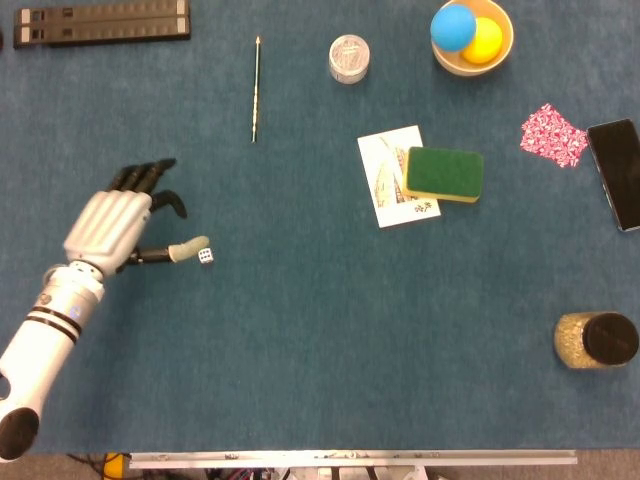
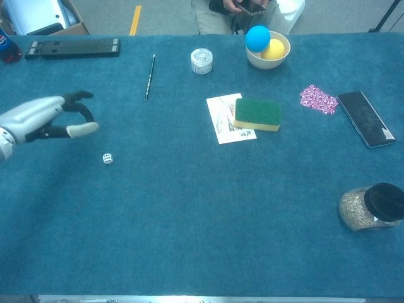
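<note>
Your work surface is a table (image 1: 300,340) covered in blue-green felt that fills the head view; in the chest view its far edge meets a grey floor with a yellow line (image 2: 135,19) at upper left, a cardboard box (image 2: 38,16) in the corner, and a seated person (image 2: 237,12) at top centre. Your left hand (image 1: 115,220) sits at the left of the frame, raised off the felt in the chest view, fingers (image 2: 79,98) loosely curled and apart, the thumb (image 1: 185,250) stretched out toward the right, nothing between them. The die (image 1: 205,256) lies on the felt just beside the thumb tip in the head view, clearly apart and below it in the chest view (image 2: 108,158). As a cube it has no long axis; its edges sit slightly turned against the frame edges, and the pips on top are too small to count. The pencil (image 1: 256,88) lies near the top, its long axis running almost straight up the frame.
</note>
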Action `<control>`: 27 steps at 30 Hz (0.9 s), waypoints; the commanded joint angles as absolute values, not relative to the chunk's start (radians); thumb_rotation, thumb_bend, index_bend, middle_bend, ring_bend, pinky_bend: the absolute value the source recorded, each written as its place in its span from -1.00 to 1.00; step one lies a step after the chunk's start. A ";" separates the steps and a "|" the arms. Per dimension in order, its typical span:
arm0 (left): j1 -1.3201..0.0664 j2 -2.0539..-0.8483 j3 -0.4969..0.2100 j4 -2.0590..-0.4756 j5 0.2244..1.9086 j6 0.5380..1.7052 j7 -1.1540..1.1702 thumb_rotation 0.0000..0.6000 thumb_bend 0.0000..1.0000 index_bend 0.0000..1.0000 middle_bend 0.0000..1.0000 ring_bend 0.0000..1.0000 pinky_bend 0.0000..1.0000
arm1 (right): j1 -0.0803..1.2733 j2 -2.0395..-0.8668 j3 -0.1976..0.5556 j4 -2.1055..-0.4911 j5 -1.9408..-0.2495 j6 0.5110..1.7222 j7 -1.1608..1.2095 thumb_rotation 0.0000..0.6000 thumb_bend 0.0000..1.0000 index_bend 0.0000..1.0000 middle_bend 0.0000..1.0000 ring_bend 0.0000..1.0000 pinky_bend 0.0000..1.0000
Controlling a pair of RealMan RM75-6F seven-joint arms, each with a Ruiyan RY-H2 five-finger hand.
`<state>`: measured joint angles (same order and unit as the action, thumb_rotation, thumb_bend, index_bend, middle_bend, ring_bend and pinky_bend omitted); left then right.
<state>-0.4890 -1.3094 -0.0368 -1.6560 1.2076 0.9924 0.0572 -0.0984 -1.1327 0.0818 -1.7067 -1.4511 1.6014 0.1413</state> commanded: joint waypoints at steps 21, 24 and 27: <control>-0.149 -1.135 -0.023 -1.757 1.358 1.507 -0.103 -0.27 -0.93 -0.56 -0.88 -1.00 -1.00 | -0.084 -1.137 0.085 -1.738 -1.463 1.596 0.106 1.00 -0.43 -0.36 -0.57 -0.79 -0.63; -0.122 -1.133 -0.019 -1.767 1.374 1.538 -0.114 -0.26 -0.93 -0.56 -0.87 -1.00 -1.00 | -0.081 -1.141 0.083 -1.740 -1.462 1.589 0.099 1.00 -0.43 -0.36 -0.57 -0.79 -0.63; -0.108 -1.133 -0.019 -1.773 1.380 1.549 -0.113 -0.25 -0.93 -0.56 -0.87 -1.00 -1.00 | -0.077 -1.145 0.083 -1.740 -1.463 1.585 0.095 1.00 -0.42 -0.36 -0.57 -0.79 -0.63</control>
